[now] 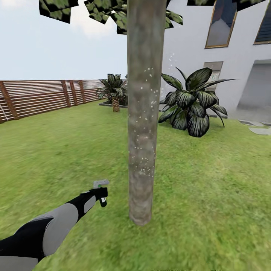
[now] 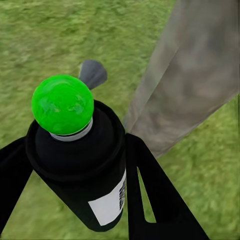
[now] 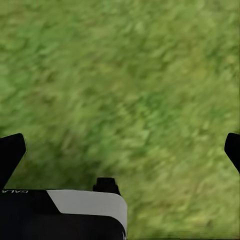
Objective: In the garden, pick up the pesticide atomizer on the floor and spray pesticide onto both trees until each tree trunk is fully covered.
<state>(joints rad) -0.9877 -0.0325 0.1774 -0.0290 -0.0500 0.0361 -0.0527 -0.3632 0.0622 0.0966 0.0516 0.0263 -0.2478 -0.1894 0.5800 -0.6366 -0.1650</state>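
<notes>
Gripping the spray bottle (image 2: pixel 82 165) in the left jaws beside the tree trunk (image 1: pixel 142 113), already speckled white but patchily, right jaws spread over lawn (image 3: pixel 130 75), second tree pending.

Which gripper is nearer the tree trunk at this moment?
Left. The left gripper, shut on the pesticide atomizer, is held out low beside the tree trunk. The right gripper hangs open over bare grass, with no trunk near it.

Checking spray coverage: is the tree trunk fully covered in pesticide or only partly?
Partly. White pesticide specks dot the tree trunk's middle stretch; its base looks bare. The far side is hidden.
</notes>
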